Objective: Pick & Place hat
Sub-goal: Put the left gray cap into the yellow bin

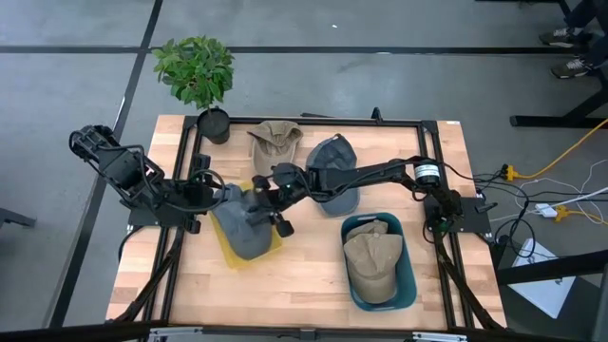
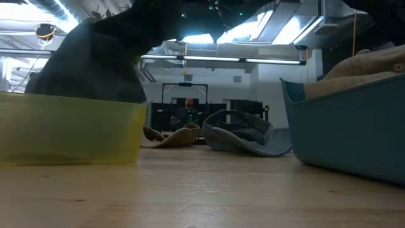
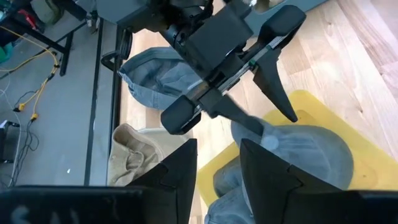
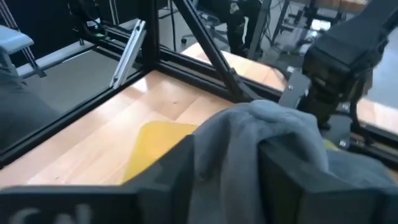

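At the far left rear corner of the pale wooden table (image 1: pixel 313 275) stands a small leafy green plant in a dark pot (image 1: pixel 197 78). The left gripper (image 1: pixel 211 193) reaches in from the left and hovers above a grey-blue fabric cap (image 1: pixel 249 224), its two dark fingers (image 3: pixel 180 171) partly open. That cap lies in a shallow yellow plastic tray (image 1: pixel 231 249) left of the table's centre. The right gripper (image 1: pixel 271 201) hangs over the same cap from the other side, its fingers (image 4: pixel 289 168) apart with the grey cloth bunched between them; whether they grip it I cannot tell. Behind them lie a crumpled tan fabric cap (image 1: pixel 275 141) and, just beside it, a second grey-blue cap (image 1: pixel 334 171) under the right arm. Farther right, a teal plastic bin (image 1: pixel 407 285) holds another tan cap (image 1: pixel 370 261).
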Tool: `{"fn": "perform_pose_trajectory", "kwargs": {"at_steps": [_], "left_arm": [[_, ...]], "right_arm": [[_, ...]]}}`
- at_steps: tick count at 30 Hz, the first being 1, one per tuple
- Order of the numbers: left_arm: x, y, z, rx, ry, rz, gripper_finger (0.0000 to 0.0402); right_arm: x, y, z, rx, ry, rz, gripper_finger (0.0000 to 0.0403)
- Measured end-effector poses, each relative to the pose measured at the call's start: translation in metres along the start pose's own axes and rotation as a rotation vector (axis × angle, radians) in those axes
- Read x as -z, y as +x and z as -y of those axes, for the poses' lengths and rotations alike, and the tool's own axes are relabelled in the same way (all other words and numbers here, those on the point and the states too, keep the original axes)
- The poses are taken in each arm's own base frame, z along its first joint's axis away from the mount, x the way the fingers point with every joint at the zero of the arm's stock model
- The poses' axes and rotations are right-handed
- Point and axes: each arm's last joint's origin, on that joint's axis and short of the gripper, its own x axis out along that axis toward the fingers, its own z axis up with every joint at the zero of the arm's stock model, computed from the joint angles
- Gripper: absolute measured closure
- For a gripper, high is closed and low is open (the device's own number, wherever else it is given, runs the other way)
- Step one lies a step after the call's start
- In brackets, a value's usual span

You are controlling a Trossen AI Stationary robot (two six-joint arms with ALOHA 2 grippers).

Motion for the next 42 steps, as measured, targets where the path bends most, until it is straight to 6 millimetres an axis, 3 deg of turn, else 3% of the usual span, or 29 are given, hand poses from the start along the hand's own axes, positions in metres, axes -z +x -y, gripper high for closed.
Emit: {"fn": "perform_pose_trajectory", "kwargs": {"at_steps": [5, 10, 14, 19, 23, 28, 33, 42], "left_arm": [[0.000, 0.000, 0.000, 0.000, -0.012, 0.000, 0.0283], [0.002, 0.003, 0.002, 0.001, -0.068, -0.011, 0.0287], [0.004, 0.007, 0.006, 0.016, -0.088, -0.030, 0.0288], [-0.001, 0.014, 0.011, 0.013, -0.115, -0.028, 0.0288], [-0.012, 0.026, 0.022, 0.031, -0.105, -0.024, 0.0288], [-0.018, 0.054, 0.038, 0.027, -0.061, -0.154, 0.0291], [-0.010, 0.078, 0.039, -0.039, -0.071, -0.287, 0.0298], [0.045, 0.099, 0.033, -0.042, -0.231, -0.257, 0.0308]], "right_arm": [[-0.003, -0.002, 0.005, 0.053, 0.086, -0.006, 0.0174], [-0.022, -0.008, 0.010, 0.128, 0.051, 0.008, 0.0135], [-0.036, -0.016, 0.014, 0.235, 0.026, -0.116, 0.0131], [-0.058, -0.032, 0.013, 0.194, 0.089, -0.257, 0.0135], [-0.072, -0.044, -0.003, 0.115, 0.130, -0.401, 0.0136], [-0.080, -0.054, -0.027, 0.040, 0.179, -0.551, 0.0136], [-0.073, -0.057, -0.045, 0.043, 0.244, -0.709, 0.0136], [-0.063, -0.064, -0.068, 0.109, 0.256, -0.942, 0.0136]]}}
